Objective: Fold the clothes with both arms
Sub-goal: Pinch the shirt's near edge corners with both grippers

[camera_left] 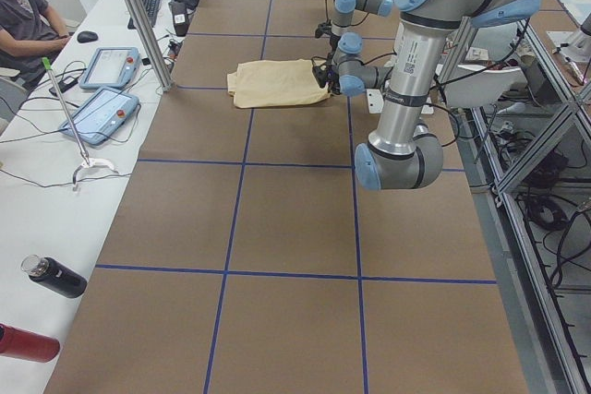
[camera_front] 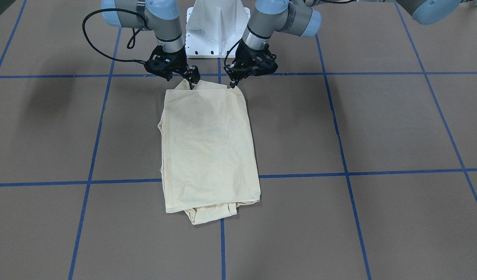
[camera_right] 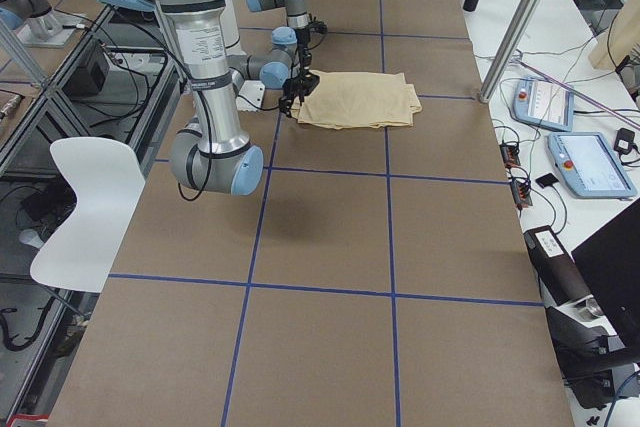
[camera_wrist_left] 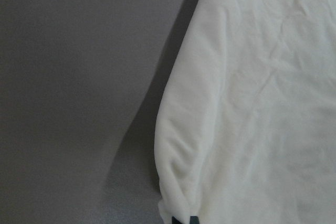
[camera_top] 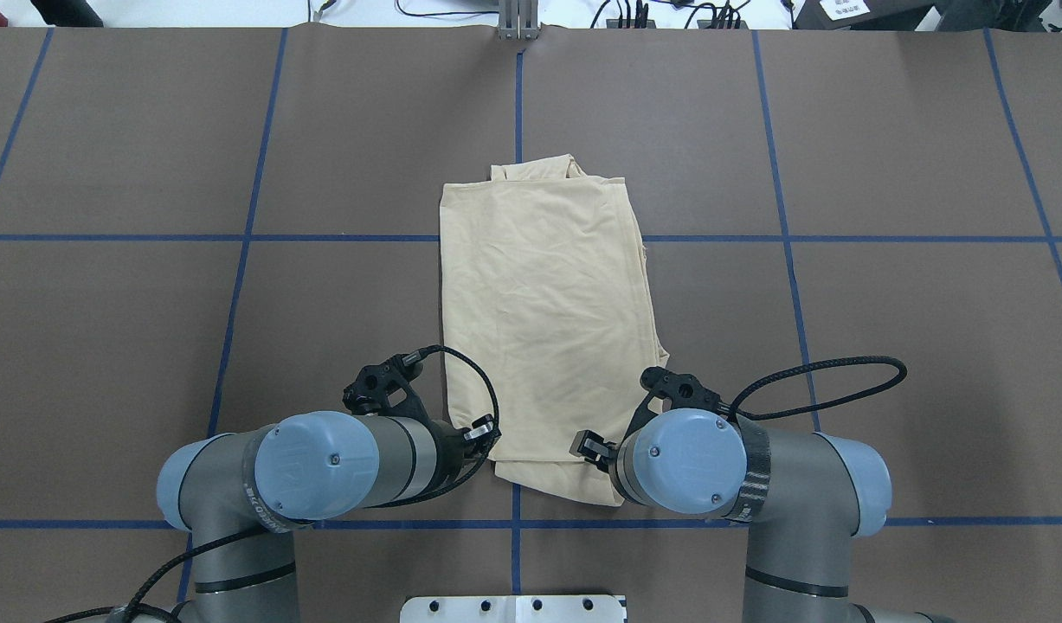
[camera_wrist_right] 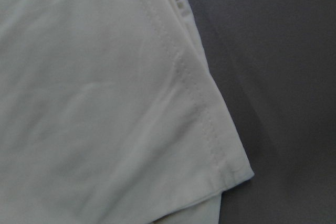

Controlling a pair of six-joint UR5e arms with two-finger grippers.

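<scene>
T-shirt [camera_front: 211, 144] lengthwise away from the robot, one near corner pinched by left hand [camera_front: 233, 83], right hand [camera_front: 191, 82] open at the other

No lettering is legible; the small markings on the left arm [camera_left: 406, 89] are too blurred

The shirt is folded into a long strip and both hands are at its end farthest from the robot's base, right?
No: the left hand and right hand are at the end of the shirt nearest the base, as the front-facing view shows.

even bright overhead light, soft shadows under arms, wrist views close and slightly soft
</scene>
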